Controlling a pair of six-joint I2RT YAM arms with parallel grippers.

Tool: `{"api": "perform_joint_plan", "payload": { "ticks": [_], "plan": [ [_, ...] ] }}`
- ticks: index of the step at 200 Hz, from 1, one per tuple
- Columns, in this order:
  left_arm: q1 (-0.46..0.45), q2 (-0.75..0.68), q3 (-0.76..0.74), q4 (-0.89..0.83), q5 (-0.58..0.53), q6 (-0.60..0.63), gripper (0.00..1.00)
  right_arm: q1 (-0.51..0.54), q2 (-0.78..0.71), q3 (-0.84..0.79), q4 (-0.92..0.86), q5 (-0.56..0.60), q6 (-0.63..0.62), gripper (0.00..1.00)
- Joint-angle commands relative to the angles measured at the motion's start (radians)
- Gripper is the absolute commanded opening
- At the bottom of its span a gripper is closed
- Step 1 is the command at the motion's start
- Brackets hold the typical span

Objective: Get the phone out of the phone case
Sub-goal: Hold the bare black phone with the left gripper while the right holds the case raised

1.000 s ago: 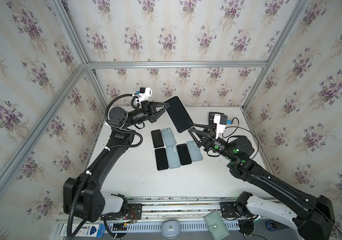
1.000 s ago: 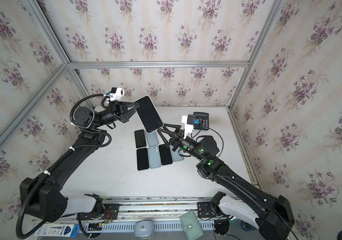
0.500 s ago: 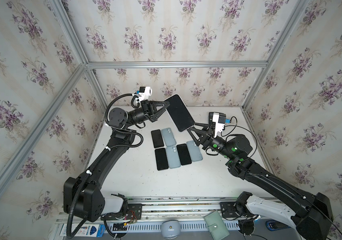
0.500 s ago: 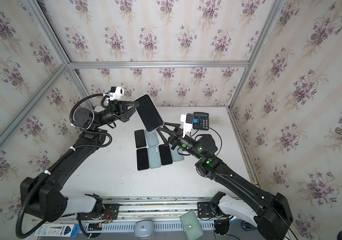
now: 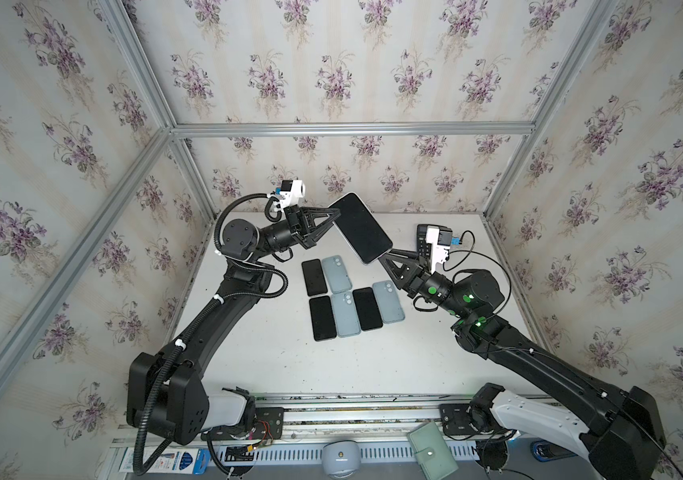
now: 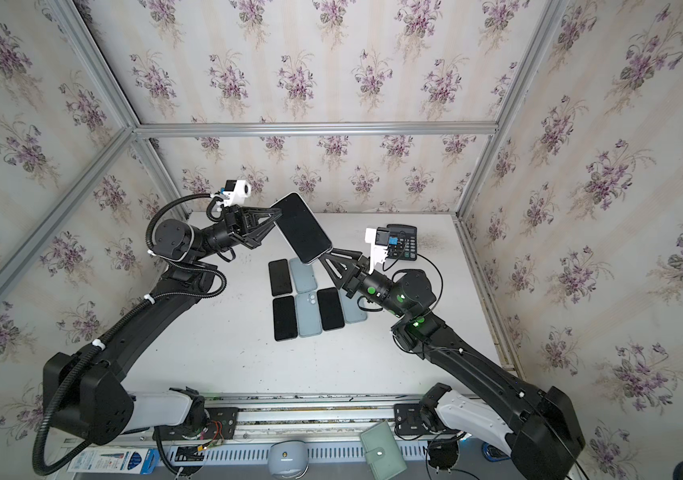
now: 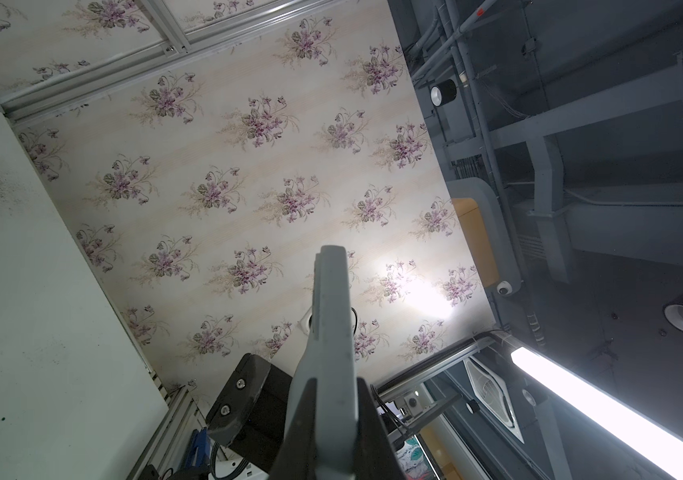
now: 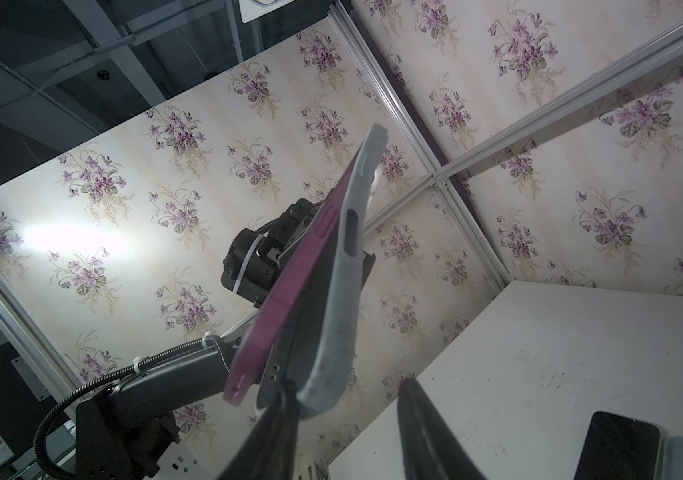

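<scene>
**Operator:** State of the grippers?

**Technician:** The left gripper (image 5: 333,217) is clamped on the far end of the case (image 7: 331,332). The left wrist view shows the gray case edge-on, pinched between both fingers. The right gripper (image 5: 382,261) sits at the opposite end with its jaws apart. In the right wrist view one finger (image 8: 273,440) appears to rise into the wedge between phone (image 8: 285,299) and case, and the other (image 8: 427,428) stands clear of the case back.

**Operator:** Position and heading of the phone?

**Technician:** It is held above the table (image 5: 273,361), spanning the two grippers. In both top views its long axis runs diagonally, from the left gripper at the back to the right gripper nearer the front. The screen faces up toward the camera head, tilted.

**Operator:** What differs between views?

**Technician:** Both top views show only the black screen with a pale rim. The right wrist view shows a magenta phone body, parted from the case at the near end and meeting it at the far end. In both top views the calculator (image 6: 404,243) is partly hidden. Six handsets (image 5: 346,314) lie flat on the table, three black and three blue-gray.

**Operator:** Readable markings?

**Technician:** The blue box (image 5: 165,460) at the front edge carries print too small to read.
</scene>
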Motion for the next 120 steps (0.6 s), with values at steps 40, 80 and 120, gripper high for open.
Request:
{"api": "perform_joint_plan", "payload": {
  "ticks": [40,80,120],
  "plan": [
    [-0.038,-0.033,0.009,-0.066,0.128,0.119,0.0,-0.01,0.009,-0.013,0.067,0.038,0.068,0.48],
    [-0.043,-0.051,0.004,-0.157,0.133,0.202,0.0,-0.019,0.005,-0.028,0.081,0.04,0.098,0.5],
    [-0.043,-0.05,0.004,-0.196,0.119,0.229,0.0,-0.028,0.001,-0.042,0.103,0.028,0.118,0.48]
  ]
}}
